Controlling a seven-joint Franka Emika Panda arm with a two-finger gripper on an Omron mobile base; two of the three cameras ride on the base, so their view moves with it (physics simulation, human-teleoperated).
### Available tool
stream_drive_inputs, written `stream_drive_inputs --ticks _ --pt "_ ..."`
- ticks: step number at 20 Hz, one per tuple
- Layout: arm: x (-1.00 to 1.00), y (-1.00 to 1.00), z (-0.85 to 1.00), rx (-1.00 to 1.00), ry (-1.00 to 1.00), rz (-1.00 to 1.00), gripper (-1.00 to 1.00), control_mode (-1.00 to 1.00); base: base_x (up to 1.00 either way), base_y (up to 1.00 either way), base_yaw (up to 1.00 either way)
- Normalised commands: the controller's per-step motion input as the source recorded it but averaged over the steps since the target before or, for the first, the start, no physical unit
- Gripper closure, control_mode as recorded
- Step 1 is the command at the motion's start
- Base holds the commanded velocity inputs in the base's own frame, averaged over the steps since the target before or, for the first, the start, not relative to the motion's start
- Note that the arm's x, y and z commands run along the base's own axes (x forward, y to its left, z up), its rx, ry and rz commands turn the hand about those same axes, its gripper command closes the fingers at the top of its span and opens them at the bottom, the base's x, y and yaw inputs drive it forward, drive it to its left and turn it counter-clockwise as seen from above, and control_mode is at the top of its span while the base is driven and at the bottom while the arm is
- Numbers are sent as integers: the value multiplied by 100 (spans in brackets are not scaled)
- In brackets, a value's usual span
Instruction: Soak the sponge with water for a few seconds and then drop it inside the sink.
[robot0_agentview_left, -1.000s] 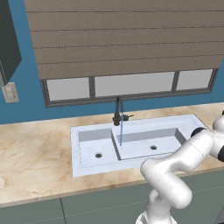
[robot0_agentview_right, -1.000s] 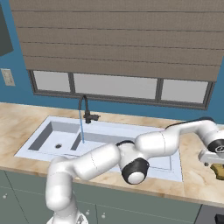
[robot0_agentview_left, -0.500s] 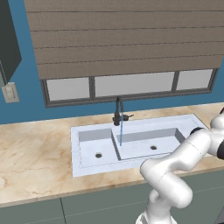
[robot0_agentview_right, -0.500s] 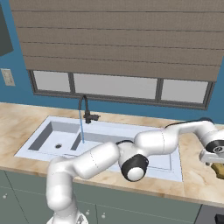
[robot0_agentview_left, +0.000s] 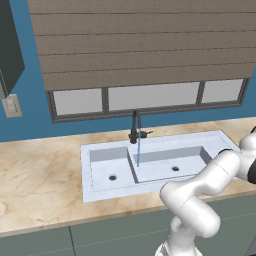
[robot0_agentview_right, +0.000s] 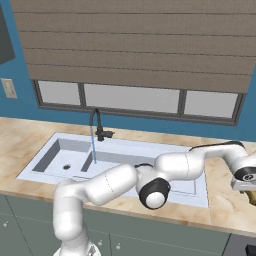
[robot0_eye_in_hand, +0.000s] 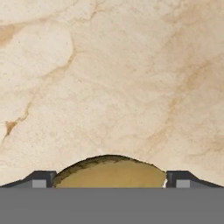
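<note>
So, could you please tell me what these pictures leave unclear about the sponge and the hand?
- Small yellow-orange sponge: hand view, lower part hidden behind the gripper's grey body, so its full shape is unclear.
- Dark two-finger hand: hand view shows just the fingertips flanking the sponge; contact unclear.
- Right base view: hand cut by the right edge.

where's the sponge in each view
hand view: sponge at bottom centre, between the finger tips.
right base view: yellow sliver at the far right edge, under the gripper.
left base view: the arm runs off the right edge toward it.
shared landmark: the marble counter.
</note>
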Motion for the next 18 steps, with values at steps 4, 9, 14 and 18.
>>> stream_drive_inputs --ticks 4,9,14,18 --pt "-4 -40 0 7 6 0 -100 -100 0 0 0" --pt "-4 -36 0 4 11 0 -100 -100 0 0 0" --pt "0 -3 -9 4 10 0 -100 -100 0 0 0" --pt "-2 0 -42 13 14 0 -100 -100 0 0 0"
